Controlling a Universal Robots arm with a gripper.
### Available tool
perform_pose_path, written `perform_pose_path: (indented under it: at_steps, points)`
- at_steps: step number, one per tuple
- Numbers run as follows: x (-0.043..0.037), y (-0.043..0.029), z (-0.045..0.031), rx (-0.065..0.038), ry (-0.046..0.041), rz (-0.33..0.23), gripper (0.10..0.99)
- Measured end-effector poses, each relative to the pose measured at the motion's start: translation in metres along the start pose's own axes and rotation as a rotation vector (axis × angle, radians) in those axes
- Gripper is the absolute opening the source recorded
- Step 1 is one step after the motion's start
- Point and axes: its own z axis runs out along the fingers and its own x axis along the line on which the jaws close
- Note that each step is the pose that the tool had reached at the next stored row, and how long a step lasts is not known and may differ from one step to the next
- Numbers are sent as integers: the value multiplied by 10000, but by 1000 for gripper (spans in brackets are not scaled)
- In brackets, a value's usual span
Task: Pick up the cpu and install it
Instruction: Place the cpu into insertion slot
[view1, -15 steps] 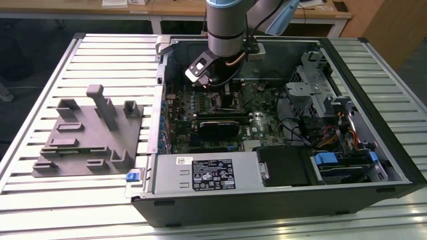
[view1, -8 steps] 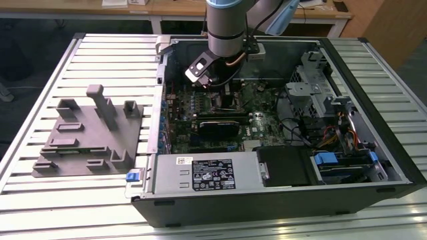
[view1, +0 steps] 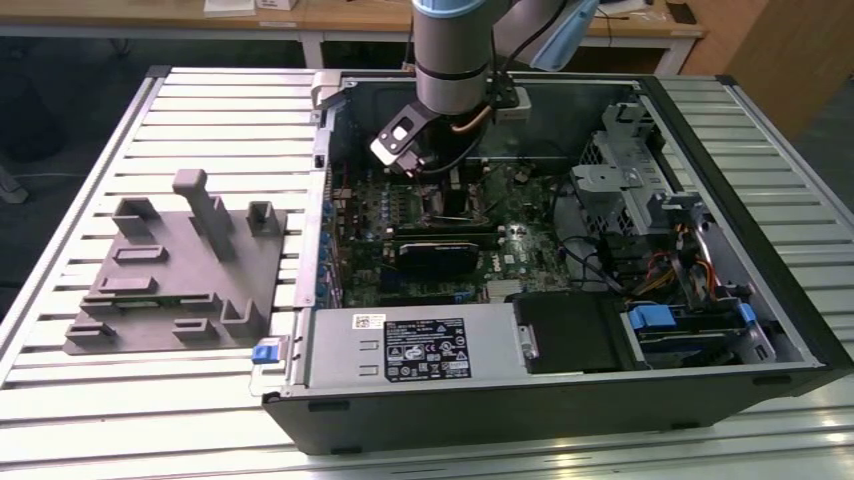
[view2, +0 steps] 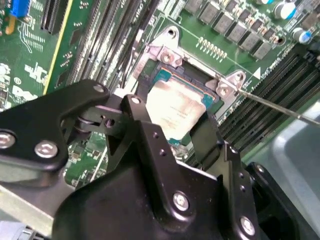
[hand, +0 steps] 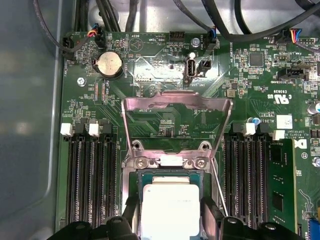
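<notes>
The cpu (hand: 169, 209), a flat square chip with a pale silvery top, lies low inside the motherboard socket (hand: 134, 176), square to its frame; whether it is fully seated I cannot tell. My gripper (hand: 170, 214) is open around it, its black fingers (hand: 131, 216) beside two opposite edges. In the second wrist view the cpu (view2: 176, 106) shows between the same fingers (view2: 136, 111) of the gripper (view2: 172, 122). The socket's metal load plate (hand: 177, 106) stands swung open and its thin lever (hand: 218, 185) is raised. In the exterior view the gripper (view1: 430, 172) reaches down into the open computer case (view1: 747, 330).
Memory slots (hand: 92, 180) flank the socket on both sides. A coin battery (hand: 109, 64) and cables (hand: 220, 22) sit beyond the load plate. A grey fixture block (view1: 174, 270) stands on the table at the exterior view's left. The power supply (view1: 414, 345) and drive cage (view1: 641, 190) crowd the case.
</notes>
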Motion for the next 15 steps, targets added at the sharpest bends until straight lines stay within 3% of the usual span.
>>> perform_pose_path:
  at_steps: [3,9,15]
  points:
    - [0,2,-22,0,0,0,612]
    - [0,10,-140,0,-1,1,612]
    - [0,11,-148,-1,1,1,612]
